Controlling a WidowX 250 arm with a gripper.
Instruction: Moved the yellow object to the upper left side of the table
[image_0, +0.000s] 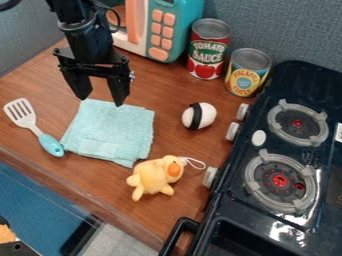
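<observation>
The black gripper (100, 100) hangs over the upper left of the brown table (175, 95), just above the far edge of the folded cloth. Its two fingers are spread apart with nothing between them. A yellow plush duck (152, 176) with an orange beak and a white loop lies at the table's lower middle, touching or very near the cloth's lower right corner. The gripper is well up and to the left of the duck.
A light blue cloth (110, 131) lies mid-left, with a spatula (39, 132) beside it. Right of the cloth is a white-and-black egg-shaped object (199, 116). Two cans (209, 49) and a toy microwave (160, 30) stand behind; a black toy stove (277, 165) fills the right.
</observation>
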